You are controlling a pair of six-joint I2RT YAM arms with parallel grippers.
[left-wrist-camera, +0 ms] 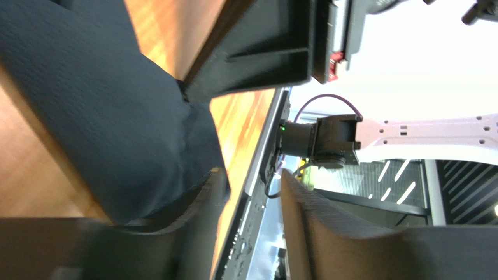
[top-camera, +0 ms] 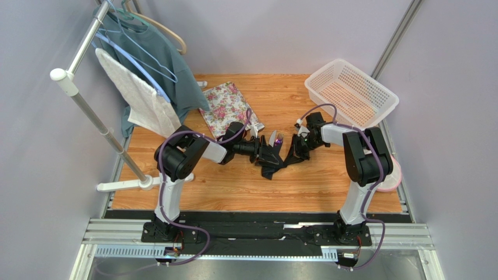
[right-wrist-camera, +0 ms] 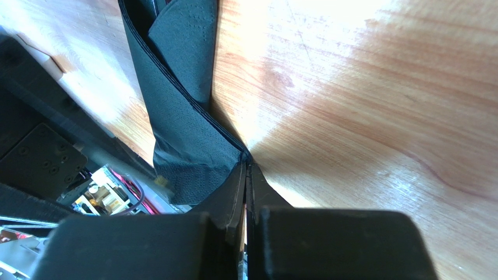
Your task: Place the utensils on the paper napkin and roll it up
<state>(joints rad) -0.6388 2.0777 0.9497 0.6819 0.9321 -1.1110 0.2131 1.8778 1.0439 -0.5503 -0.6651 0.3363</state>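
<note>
Rolling is in hand: the thin black paper napkin (top-camera: 272, 167), mid-tabletop (top-camera: 234, 192), wraps the slim purple fork (top-camera: 280, 139) and pale grey knife (top-camera: 272, 138). The right tool (right-wrist-camera: 246, 175) pinches its edge. The left tool (left-wrist-camera: 251, 192) stands released beside it and likely must grip next to tighten the roll.

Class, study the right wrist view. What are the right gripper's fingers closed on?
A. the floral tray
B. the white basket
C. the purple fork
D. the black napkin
D: in the right wrist view the right gripper is pinched shut on a corner of the napkin, which lifts off the wooden table there.
</note>
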